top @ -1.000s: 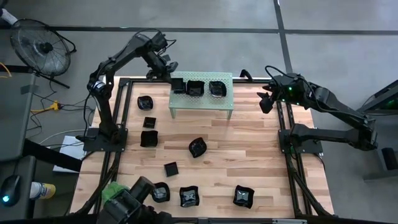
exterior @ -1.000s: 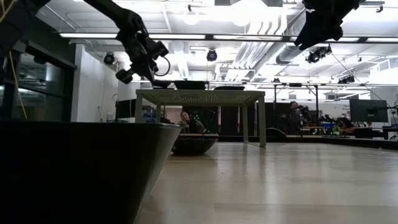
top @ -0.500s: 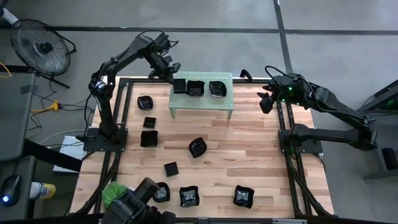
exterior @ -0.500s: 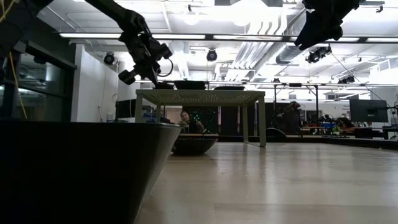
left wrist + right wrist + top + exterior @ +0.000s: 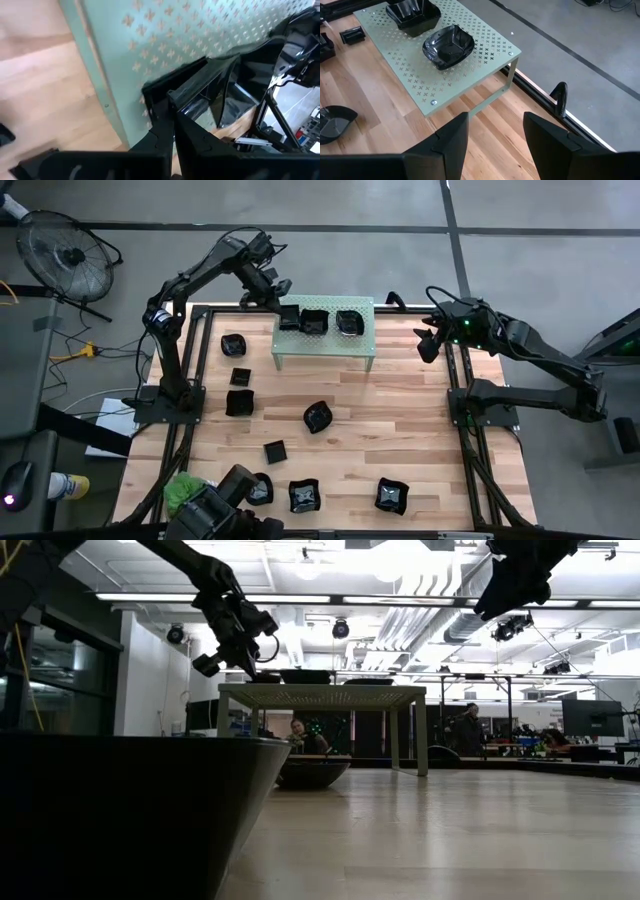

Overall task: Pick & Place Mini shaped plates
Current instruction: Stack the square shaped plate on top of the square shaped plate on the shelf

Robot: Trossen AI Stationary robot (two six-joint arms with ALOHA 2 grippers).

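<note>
Glossy black dishes on a pale green perforated shelf

We see the left gripper [image 5: 277,300] pinched shut on a square dish [image 5: 288,317] at the shelf's [image 5: 325,340] nine o'clock end; the right gripper [image 5: 492,130] waits at three o'clock, jaws wide, empty.

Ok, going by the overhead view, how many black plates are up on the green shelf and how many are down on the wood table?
Black plates on the green shelf: 3, with the leftmost plate pinched by the left hand
Black plates on the wood table: 8
Total: 11 plates
</note>
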